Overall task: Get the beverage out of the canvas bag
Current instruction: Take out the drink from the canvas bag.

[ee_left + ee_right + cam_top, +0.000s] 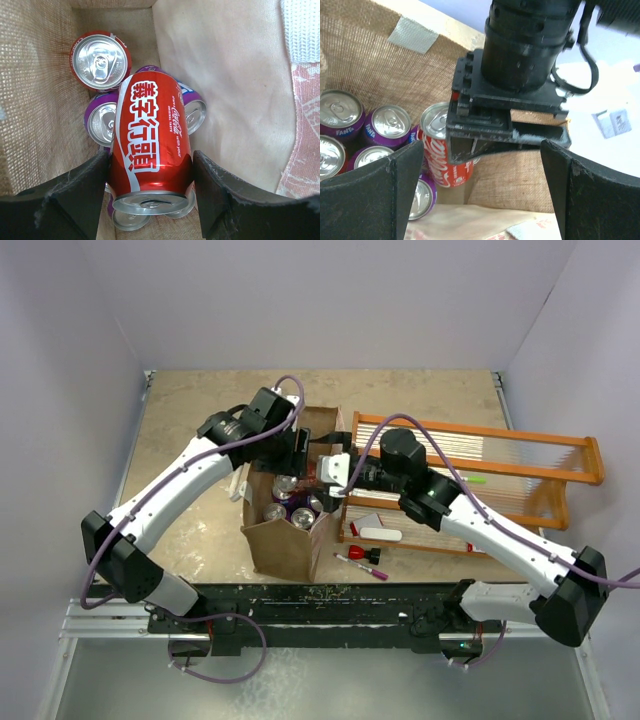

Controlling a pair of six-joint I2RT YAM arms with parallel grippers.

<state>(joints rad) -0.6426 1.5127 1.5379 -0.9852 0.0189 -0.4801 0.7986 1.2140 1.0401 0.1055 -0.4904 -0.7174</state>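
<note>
The left gripper (150, 159) is clamped on a red cola can (152, 125) that sits above the other cans (101, 120) yet inside the bag (35, 100) (the right gripper (481, 147) hangs wide open by the rim), so I'd say it's grabbed but the lifting clear remains.

I'm working in a lab test cell here. Plain white panels (330, 310) box in my tan table (190, 420) on three sides. Both my arms (170, 490) sit bolted to a metal rail (100, 620) along the near edge, and purple cables (285, 378) loop over them. A wooden rack (520, 455) and markers (362, 565) lie on the tabletop.
</note>
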